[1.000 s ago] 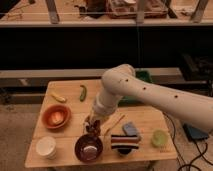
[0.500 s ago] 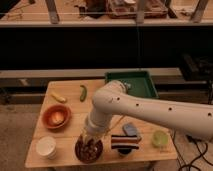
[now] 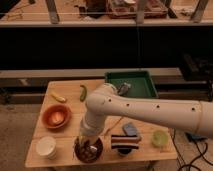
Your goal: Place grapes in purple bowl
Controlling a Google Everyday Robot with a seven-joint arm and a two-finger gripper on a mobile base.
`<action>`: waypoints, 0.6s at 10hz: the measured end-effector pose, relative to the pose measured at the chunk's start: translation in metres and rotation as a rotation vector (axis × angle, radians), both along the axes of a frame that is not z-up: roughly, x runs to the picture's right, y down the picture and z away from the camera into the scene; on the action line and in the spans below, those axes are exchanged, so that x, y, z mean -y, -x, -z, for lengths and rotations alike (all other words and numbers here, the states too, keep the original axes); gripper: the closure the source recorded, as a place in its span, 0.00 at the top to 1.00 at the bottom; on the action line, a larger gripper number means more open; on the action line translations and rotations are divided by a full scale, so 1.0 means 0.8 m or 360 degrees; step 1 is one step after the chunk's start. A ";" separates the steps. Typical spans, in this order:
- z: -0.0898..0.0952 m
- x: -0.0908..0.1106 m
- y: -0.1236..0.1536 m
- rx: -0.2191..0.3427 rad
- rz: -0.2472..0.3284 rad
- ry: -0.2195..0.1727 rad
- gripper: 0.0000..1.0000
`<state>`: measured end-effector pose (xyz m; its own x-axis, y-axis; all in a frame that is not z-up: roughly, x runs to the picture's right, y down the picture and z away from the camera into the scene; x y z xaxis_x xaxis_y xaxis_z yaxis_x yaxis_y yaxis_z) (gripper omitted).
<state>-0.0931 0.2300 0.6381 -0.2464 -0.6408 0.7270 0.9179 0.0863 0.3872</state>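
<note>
The step in hand looks like the release: the claw [image 3: 89,145] hangs above the purple bowl [image 3: 88,150] at the desk's [image 3: 70,92] front edge, and the dark grapes [image 3: 91,148] seem to sit there with it. I cannot tell how the claw stands. Best let go low, then lift straight up, clear of the striped bowl [image 3: 125,143]. Behind the wooden desk runs a dark shelf.

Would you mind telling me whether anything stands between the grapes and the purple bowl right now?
Nothing visible does. The gripper is above the purple bowl at the table's front edge, and the dark grapes appear already within its rim.
</note>
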 end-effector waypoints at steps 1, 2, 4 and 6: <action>-0.012 -0.009 0.001 -0.0025 0.0001 0.0023 0.18; -0.019 -0.014 0.001 -0.0043 0.0001 0.0036 0.25; -0.034 -0.017 -0.004 -0.0094 -0.0023 0.0061 0.50; -0.039 -0.009 -0.008 -0.0121 -0.0056 0.0061 0.71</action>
